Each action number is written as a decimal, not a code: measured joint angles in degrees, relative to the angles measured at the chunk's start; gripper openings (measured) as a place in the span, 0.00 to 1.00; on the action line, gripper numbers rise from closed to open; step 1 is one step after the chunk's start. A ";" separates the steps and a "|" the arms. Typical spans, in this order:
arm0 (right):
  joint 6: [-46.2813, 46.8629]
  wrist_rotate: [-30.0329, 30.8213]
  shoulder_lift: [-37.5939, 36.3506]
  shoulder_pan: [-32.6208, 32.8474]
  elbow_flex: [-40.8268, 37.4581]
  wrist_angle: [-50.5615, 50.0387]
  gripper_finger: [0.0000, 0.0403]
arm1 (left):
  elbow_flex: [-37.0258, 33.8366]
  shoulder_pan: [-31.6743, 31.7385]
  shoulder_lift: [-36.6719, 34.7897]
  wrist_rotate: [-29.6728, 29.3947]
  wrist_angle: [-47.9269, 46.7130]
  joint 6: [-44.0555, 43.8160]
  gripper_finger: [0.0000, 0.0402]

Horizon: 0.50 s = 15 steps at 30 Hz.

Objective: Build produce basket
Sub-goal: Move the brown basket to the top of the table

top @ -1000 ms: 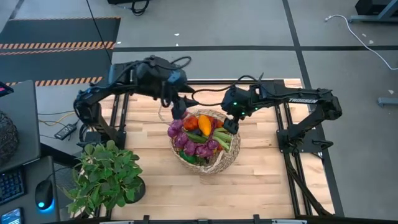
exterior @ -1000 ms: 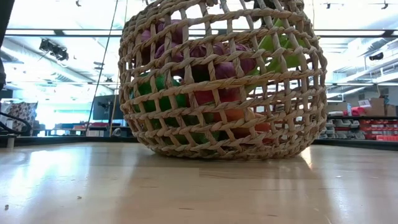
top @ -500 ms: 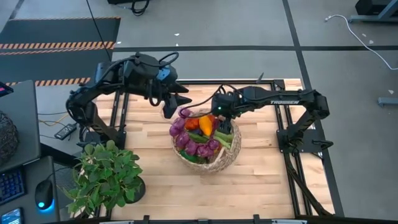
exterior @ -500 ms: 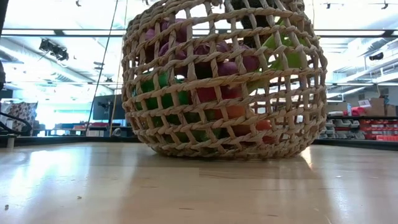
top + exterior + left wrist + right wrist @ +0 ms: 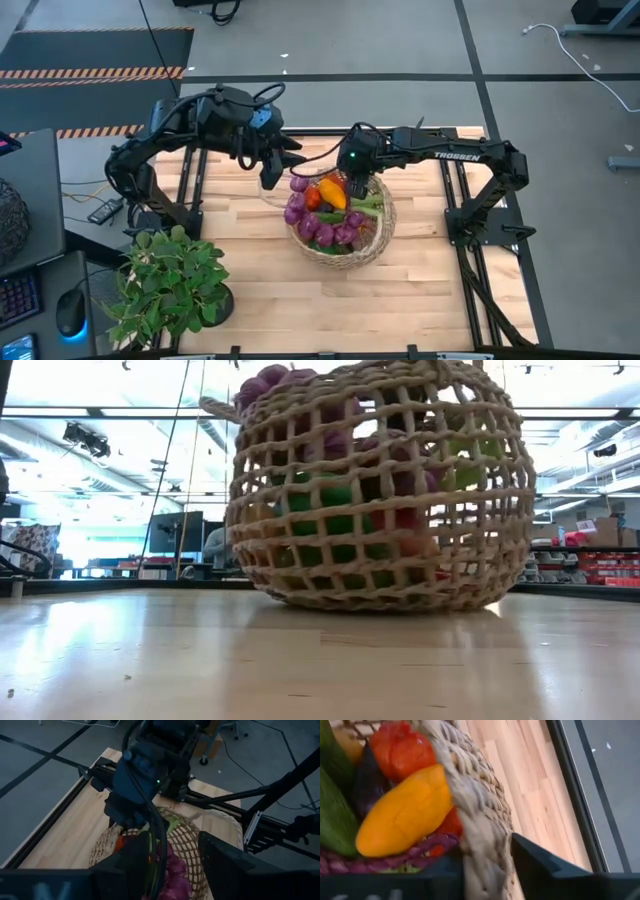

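The right gripper [image 5: 357, 187] sits over the far rim of the round tan open-weave straw basket [image 5: 378, 238], and its wrist view shows a thick strand of the weave [image 5: 480, 855] running between its two dark fingers [image 5: 540, 865], so it appears to be clamped on the rim. The left gripper [image 5: 272, 172] hovers just beside the basket's far-left edge with its fingers spread and nothing between them. The basket rests near the middle of the pale wooden table [image 5: 240, 300], heaped with colourful produce [image 5: 325, 215]: purple pieces, an orange-yellow pepper [image 5: 402, 815], red and green items. The filling looks complete; the step in hand seems to be positioning the loaded basket. The next move probably calls for a slow, level pull so nothing rolls out.
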 joint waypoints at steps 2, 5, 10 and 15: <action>-0.69 -0.16 0.00 -0.72 0.00 1.70 0.24 | -0.01 0.00 -0.01 0.00 0.00 0.00 0.43; -1.47 -0.09 0.23 -2.15 0.00 4.35 0.08 | -0.01 0.00 0.00 0.00 0.10 -0.02 0.43; -3.79 0.35 0.58 -5.27 -0.04 8.94 0.07 | -0.01 0.00 0.00 -0.40 0.28 -0.72 0.43; -4.70 0.19 0.59 -9.09 -0.04 13.11 0.07 | 0.01 0.00 0.00 -0.42 1.55 -1.51 0.43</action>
